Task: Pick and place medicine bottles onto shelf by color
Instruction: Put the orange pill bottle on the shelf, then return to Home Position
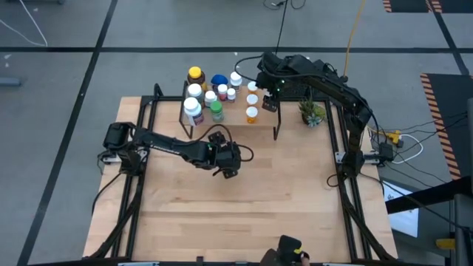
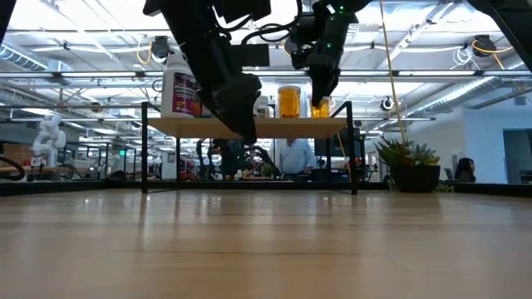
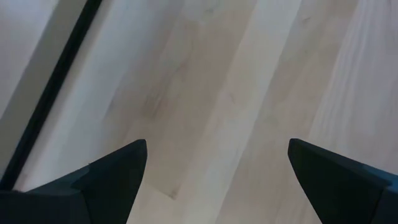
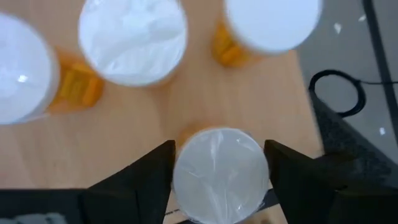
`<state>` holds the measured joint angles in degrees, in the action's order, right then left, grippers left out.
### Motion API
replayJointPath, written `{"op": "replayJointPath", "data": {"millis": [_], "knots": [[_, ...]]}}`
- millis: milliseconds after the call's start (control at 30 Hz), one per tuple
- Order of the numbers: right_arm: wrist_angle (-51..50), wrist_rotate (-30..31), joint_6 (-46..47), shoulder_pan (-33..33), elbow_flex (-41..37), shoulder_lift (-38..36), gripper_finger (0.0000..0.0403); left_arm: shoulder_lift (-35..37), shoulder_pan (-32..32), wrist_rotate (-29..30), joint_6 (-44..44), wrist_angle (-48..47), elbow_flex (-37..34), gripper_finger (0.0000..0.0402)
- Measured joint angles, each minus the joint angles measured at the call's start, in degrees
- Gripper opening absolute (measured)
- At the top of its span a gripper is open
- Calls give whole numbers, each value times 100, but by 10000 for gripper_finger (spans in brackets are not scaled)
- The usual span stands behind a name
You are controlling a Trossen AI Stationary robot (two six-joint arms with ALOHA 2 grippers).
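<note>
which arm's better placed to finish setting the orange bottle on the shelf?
Right. The right gripper sits over the shelf with the orange bottle between its fingers; the left gripper hangs open over bare table.

No text, brand or number can be read anywhere. The large white bottle (image 2: 180, 85) on the shelf (image 2: 249, 126) bears a purple-and-red label, perhaps printed, but too small to make out. The white cap (image 4: 219, 174) between the right gripper's jaws is blank.
</note>
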<state>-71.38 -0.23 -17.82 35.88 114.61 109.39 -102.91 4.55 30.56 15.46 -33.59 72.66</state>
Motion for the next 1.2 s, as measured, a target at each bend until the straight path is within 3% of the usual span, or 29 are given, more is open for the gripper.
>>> {"op": "replayJointPath", "data": {"millis": [233, 467, 600, 733, 933, 1033, 1200], "knots": [[77, 2, -222, 59, 0, -5, 244, 0, -123, -12, -125, 149, 0, 395], [91, -4, -219, 57, -2, -206, 298, 0, -340, -10, -361, 1059, 0, 395], [90, -42, -90, 4, -2, -617, 316, 0, -272, -140, -661, 1663, 2, 392], [178, -604, 251, -185, -284, -1375, 312, 268, -129, -155, -824, 1675, -2, 357], [2329, -1039, 814, -1136, -2581, -3210, 292, 1526, 110, -14, -1316, 2248, -741, 243], [4094, -1044, 1091, -1813, -4059, -4071, 279, 2433, 117, -107, -1629, 3247, -1654, 184], [6832, -1033, 1223, -2718, -6150, -4892, 252, 4041, -48, -791, -1933, 4622, -3379, 105]]}}
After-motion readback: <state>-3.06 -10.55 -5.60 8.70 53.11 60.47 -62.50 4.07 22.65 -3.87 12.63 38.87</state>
